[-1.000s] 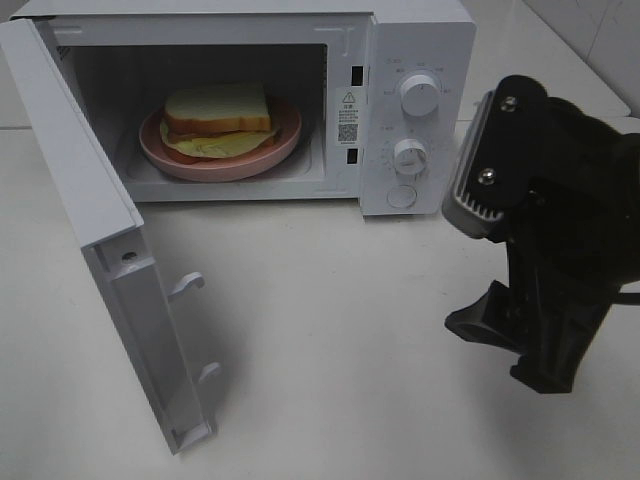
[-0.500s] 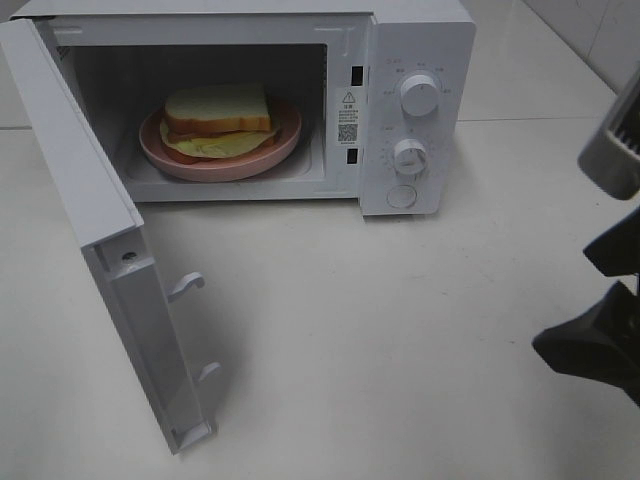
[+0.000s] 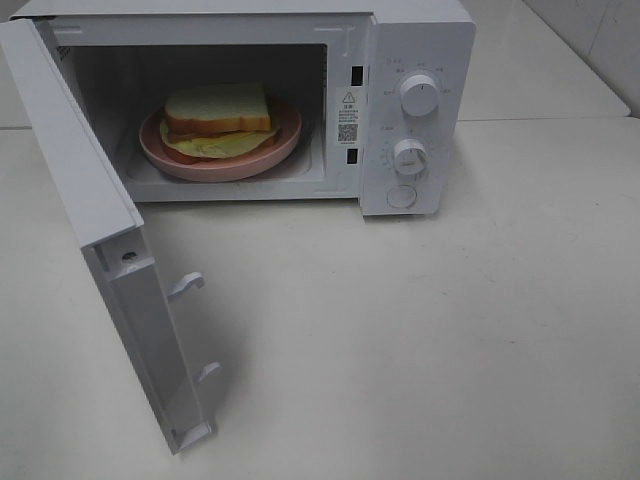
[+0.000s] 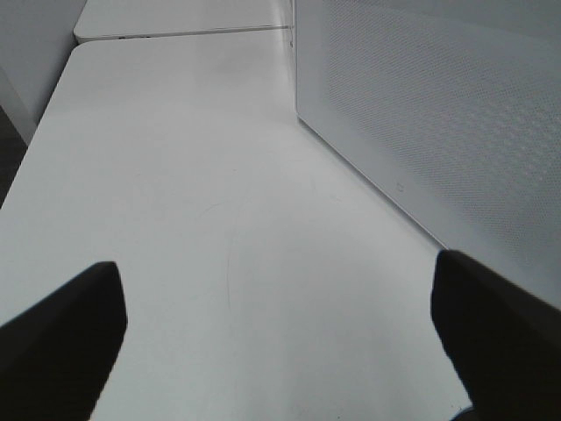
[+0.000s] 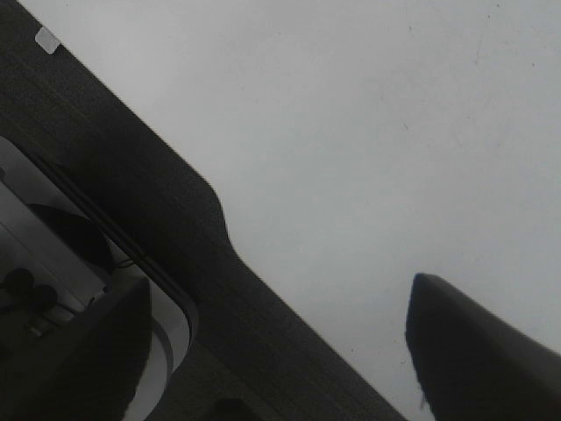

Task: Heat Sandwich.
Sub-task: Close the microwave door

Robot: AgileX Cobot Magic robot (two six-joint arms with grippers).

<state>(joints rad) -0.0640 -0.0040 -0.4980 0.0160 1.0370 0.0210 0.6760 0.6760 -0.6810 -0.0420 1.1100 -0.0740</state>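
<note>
Right claw [image 5: 276, 307] swung out of overhead view, apart, empty; left claw [image 4: 276, 303] apart; white-bread sandwich [image 3: 218, 108] inside open white microwave [image 3: 420, 50].

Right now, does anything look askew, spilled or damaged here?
Only the sandwich: its pale yellow filling sticks out past the bread toward the front of the pink plate. It sits inside the microwave, whose door hangs wide open. Nothing spilled on the table; no damage shows.
</note>
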